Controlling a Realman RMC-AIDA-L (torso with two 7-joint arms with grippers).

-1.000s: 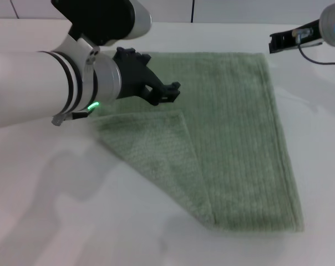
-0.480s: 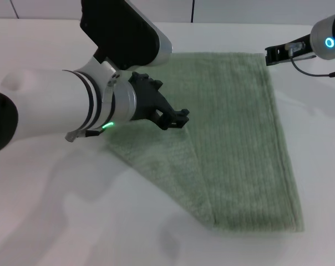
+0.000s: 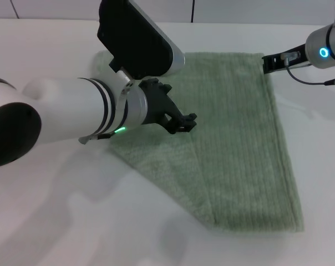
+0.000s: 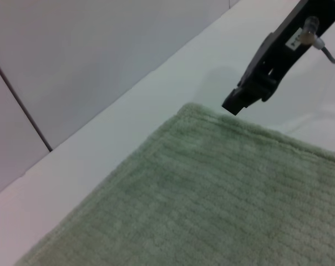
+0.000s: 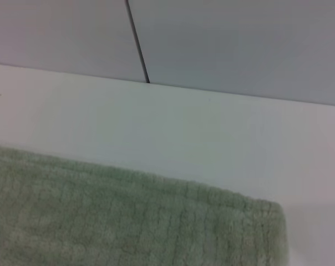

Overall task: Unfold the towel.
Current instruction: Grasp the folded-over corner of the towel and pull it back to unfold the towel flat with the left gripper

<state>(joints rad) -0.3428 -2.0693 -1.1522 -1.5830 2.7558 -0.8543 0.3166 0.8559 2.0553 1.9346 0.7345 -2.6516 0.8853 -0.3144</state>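
Note:
The pale sage-green towel [image 3: 239, 138] lies flat on the white table. Its left part is folded over as a triangular flap [image 3: 156, 160], with the tip near the towel's middle. My left gripper [image 3: 184, 121], black, hangs just above the flap's tip. My right gripper [image 3: 267, 62] is at the towel's far right corner, low over the table. The left wrist view shows the towel's far edge [image 4: 212, 210] with the right gripper [image 4: 237, 102] beside its corner. The right wrist view shows that corner of the towel [image 5: 101, 221] close up.
The white table [image 3: 56, 221] extends around the towel on all sides. A pale tiled wall [image 5: 212, 44] rises behind the table's far edge. My bulky left arm [image 3: 62, 119] hides the towel's left edge.
My left gripper has moved right and nearer across the towel, to the flap's tip. My right gripper has come down slightly at the towel's far right corner.

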